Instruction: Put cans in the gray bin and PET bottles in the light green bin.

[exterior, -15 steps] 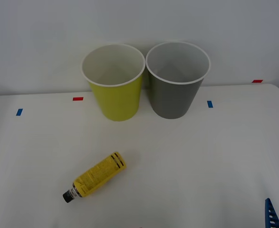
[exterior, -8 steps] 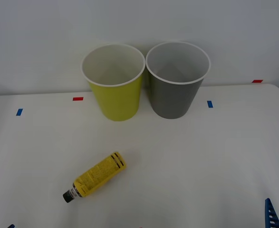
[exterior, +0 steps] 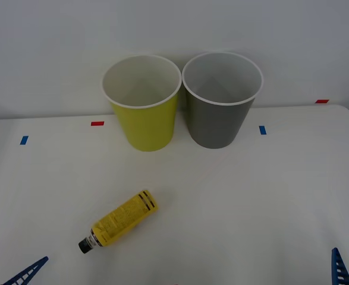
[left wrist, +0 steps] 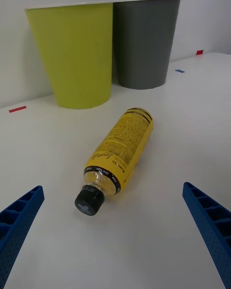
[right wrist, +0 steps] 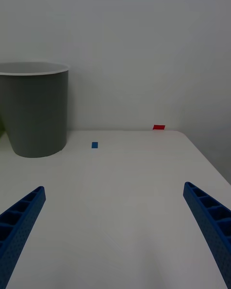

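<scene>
**Left gripper coming into view near the bottle**

You are now seeing the left gripper entering at the near left corner of the table in the front view; half a second ago only a speck of blue was showing there, and a second ago nothing at all. Its blue ribbed fingers are standing wide apart in the left wrist view, holding nothing, with the bottle lying on the table beyond the gap between them.

The PET bottle is lying on its side in the near left part of the table, exactly where it was lying before. Its dark cap is pointing toward the robot and its base toward the bins.

The light green bin and the gray bin are standing upright side by side at the far edge, just beside each other, the green one on the left. Neither has shifted.

You are also seeing the right gripper waiting at the near right corner, unmoved, its fingers likewise spread wide and gripping nothing, well apart from the bottle.
</scene>
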Tool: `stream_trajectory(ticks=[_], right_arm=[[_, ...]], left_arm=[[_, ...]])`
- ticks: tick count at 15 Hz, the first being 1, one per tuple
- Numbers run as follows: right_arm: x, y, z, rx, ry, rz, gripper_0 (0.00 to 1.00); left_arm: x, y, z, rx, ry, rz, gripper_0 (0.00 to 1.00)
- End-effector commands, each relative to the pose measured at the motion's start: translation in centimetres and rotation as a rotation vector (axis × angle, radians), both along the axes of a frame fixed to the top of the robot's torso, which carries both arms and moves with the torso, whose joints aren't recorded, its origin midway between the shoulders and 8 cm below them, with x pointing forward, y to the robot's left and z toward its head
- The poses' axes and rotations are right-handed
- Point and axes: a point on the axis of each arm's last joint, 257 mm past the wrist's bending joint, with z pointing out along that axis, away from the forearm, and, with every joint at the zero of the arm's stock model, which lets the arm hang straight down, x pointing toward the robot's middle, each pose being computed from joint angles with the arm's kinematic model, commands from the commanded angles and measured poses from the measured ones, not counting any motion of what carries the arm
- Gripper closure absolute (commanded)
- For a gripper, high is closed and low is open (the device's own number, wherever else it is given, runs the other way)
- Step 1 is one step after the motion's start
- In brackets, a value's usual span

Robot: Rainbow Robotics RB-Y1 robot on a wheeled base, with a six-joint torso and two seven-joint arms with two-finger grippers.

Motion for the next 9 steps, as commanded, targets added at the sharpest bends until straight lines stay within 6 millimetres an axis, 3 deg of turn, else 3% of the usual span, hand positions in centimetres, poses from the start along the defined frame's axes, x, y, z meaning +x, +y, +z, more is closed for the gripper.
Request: stream_trajectory(ticks=[1,4,9], right_arm=[[0.0,0.0,0.0,0.0,0.0,0.0,0.0],[0.0,0.0,0.0,0.0,0.0,0.0,0.0],[0.0,0.0,0.0,0.0,0.0,0.0,0.0]], left_arm=[[1.7,0.3,0.1,0.041,-0.011,-0.031,0.0],[3.9,0.0,0.4,0.077,-0.032,-0.07,0.0],[6.9,-2.4,1.4,0.128,-0.017,-0.109,0.0]])
